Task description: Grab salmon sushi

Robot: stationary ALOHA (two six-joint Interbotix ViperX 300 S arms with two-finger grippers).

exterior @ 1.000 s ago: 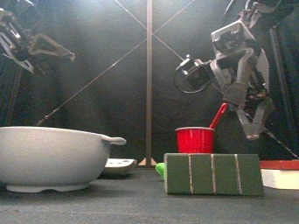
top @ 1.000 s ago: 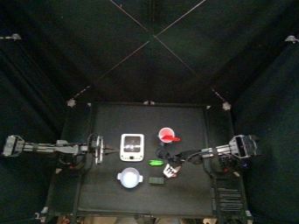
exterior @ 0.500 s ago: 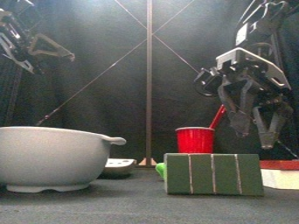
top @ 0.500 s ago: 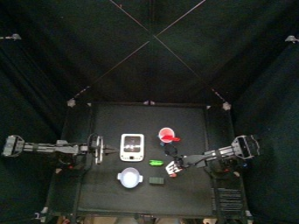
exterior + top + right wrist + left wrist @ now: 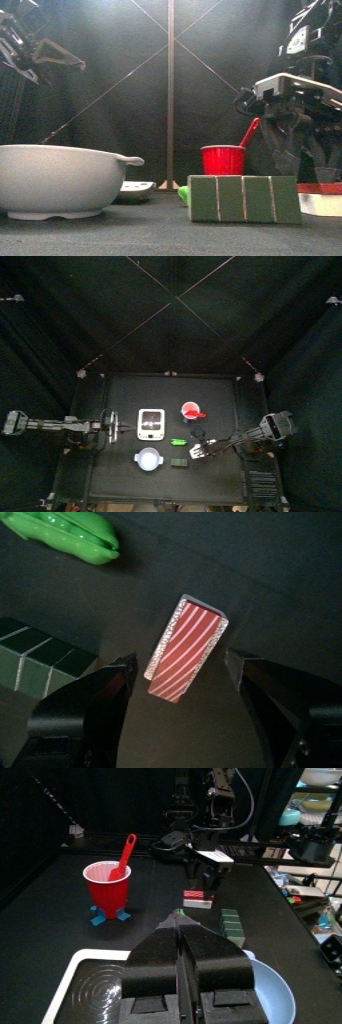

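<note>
The salmon sushi (image 5: 187, 647), an oblong piece striped pinkish-red on top with a pale rim, lies on the black table. In the right wrist view it sits straight below my right gripper (image 5: 185, 670), whose jaws stand wide open on either side of it without touching. The left wrist view shows the sushi (image 5: 198, 895) small under the right gripper (image 5: 201, 865). In the front view it (image 5: 321, 198) rests at the right edge beneath the gripper's fingers (image 5: 275, 150). My left gripper (image 5: 183, 920) is shut and empty, resting at the table's left side (image 5: 118, 428).
A dark green block (image 5: 243, 198) stands just left of the sushi, with a bright green item (image 5: 74, 537) beyond it. A red cup (image 5: 191, 411) with a spoon, a white tray (image 5: 151, 424) and a pale bowl (image 5: 148, 460) fill the table's middle.
My right gripper has come lower over the sushi, its jaws staying open. The left arm has not moved.
</note>
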